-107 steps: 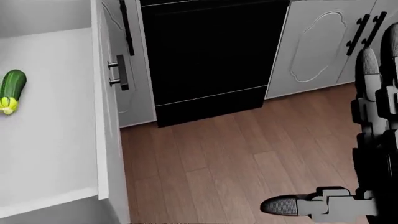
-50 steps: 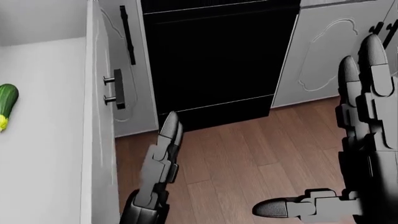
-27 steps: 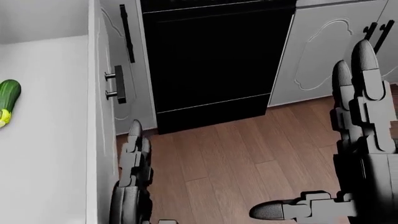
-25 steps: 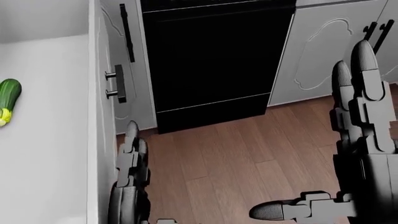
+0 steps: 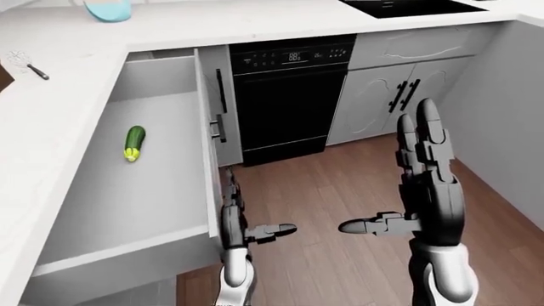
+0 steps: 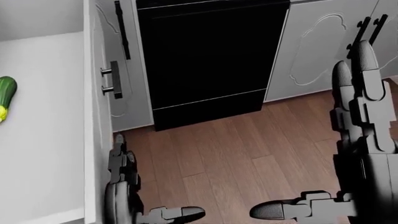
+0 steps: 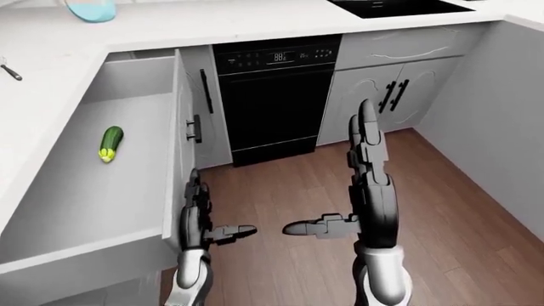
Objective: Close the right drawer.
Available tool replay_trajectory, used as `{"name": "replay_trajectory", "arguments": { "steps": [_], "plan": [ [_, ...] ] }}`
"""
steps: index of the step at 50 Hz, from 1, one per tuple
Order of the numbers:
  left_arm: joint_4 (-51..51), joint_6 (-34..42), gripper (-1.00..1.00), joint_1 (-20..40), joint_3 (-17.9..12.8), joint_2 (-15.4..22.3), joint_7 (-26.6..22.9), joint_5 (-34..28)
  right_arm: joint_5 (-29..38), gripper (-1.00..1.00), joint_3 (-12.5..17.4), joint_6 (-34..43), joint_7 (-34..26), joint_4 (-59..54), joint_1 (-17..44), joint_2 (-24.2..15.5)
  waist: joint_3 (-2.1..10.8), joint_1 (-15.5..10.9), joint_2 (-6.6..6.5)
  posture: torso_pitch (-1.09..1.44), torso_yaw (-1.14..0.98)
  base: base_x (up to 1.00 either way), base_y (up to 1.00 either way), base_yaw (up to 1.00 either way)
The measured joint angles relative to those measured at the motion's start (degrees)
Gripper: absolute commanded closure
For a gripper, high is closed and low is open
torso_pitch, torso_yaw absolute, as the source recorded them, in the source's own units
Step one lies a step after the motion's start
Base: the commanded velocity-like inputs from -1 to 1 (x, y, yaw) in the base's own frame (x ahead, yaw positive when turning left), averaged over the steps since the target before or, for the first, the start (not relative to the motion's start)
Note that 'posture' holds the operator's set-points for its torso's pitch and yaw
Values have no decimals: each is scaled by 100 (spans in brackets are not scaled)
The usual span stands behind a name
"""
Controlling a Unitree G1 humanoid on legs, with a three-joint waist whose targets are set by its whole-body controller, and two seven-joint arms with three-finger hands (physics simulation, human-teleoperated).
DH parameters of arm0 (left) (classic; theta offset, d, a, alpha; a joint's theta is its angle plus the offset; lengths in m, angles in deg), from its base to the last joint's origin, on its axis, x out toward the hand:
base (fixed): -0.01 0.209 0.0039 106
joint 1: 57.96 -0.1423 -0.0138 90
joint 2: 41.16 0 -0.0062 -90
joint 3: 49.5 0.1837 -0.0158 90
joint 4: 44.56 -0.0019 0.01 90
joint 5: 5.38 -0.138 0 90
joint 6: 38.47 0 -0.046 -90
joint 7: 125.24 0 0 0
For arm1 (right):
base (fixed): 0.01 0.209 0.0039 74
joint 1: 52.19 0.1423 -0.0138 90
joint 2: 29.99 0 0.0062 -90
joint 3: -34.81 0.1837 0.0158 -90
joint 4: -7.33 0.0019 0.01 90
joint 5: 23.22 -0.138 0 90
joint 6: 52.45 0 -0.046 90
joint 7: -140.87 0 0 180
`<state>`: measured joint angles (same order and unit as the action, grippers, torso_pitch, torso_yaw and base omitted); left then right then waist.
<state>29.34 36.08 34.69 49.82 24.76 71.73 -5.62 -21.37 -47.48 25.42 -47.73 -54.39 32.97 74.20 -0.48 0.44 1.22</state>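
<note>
The right drawer [image 5: 145,185] stands pulled far out from the white counter at the left. A green zucchini [image 5: 134,143] lies inside it. Its front panel [image 6: 96,116] carries a dark bar handle [image 6: 113,80]. My left hand [image 5: 253,210] is open, fingers upright, right beside the outer face of the front panel, below the handle; I cannot tell whether it touches. It also shows in the head view [image 6: 124,191]. My right hand [image 5: 404,191] is open and empty, fingers up, over the wooden floor to the right.
A black dishwasher [image 5: 285,102] stands right of the drawer, with grey cabinet doors [image 5: 382,95] beyond it. A blue bowl [image 5: 108,9] and a utensil [image 5: 25,64] lie on the counter. A cabinet wall [image 5: 510,95] bounds the right. Wooden floor [image 5: 340,185] lies between.
My left hand came into view, rose beside the drawer front, then sank and moved left, close against the panel. My right hand moved left at first, then stayed. The view shifted slightly.
</note>
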Motion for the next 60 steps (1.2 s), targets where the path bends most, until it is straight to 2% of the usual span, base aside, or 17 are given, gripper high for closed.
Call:
{"name": "replay_trajectory", "arguments": {
  "steps": [11, 25, 38, 50, 60],
  "plan": [
    [-237, 66, -100, 136, -150, -11, 400, 187, 40, -100, -51, 55, 25, 65, -3, 11, 15, 22, -1, 0, 0, 0, 0, 0],
    [-209, 138, -100, 181, -260, 11, 625, 421, 18, -100, -7, 1, 4, -1, 0, -5, -5, 46, 4, 0, 0, 0, 0, 0],
    [-221, 128, -100, 227, -331, 66, 609, 576, 36, -100, -26, 79, 6, 128, -12, 9, -19, 76, 6, 0, 0, 0, 0, 0],
    [-472, 24, -100, 436, -484, 105, 917, 534, 38, -100, -19, 59, -5, 90, -22, 9, -27, 110, 12, 0, 0, 0, 0, 0],
    [-508, -161, -100, 451, -556, 123, 906, 749, 21, -100, 7, -95, -12, -57, -43, 5, -16, 108, -7, 0, 0, 0, 0, 0]
  ]
}}
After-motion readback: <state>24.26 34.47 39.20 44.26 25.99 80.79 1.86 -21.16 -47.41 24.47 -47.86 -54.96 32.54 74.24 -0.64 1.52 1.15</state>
